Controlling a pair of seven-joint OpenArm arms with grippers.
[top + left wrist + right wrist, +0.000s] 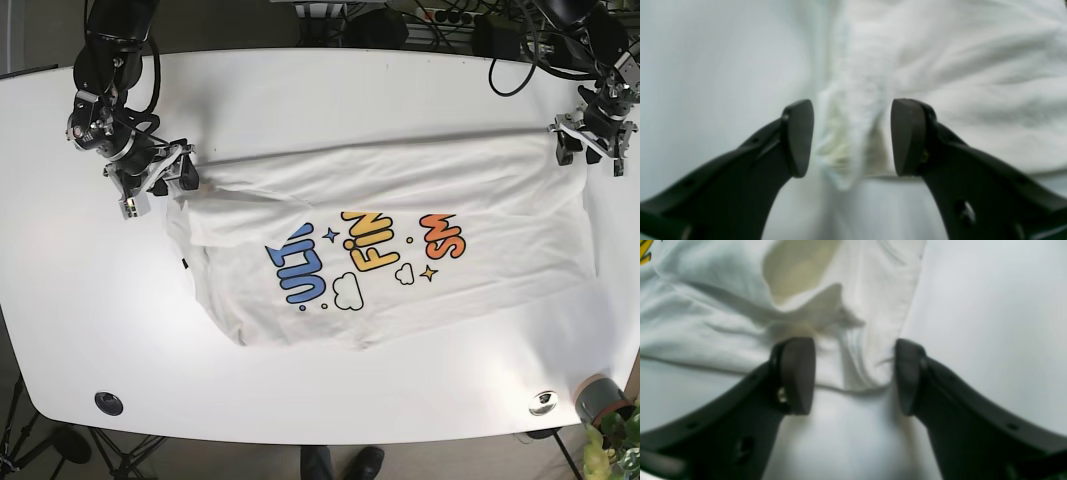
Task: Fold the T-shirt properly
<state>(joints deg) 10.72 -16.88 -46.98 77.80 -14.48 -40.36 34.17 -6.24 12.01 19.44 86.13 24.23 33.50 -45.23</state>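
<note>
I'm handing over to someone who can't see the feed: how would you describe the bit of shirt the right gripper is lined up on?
Start from the white T-shirt spread on the white table, print facing up. Follow its far edge to the corner on the base view's left, where the right gripper sits. The bunched fabric fold between its open jaws is plain white, away from the colourful lettering.

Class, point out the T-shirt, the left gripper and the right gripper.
T-shirt (400,290): base view, plain cloth below the print.
left gripper (852,138): left wrist view, between fingertips.
right gripper (855,376): right wrist view, between fingertips.
</note>
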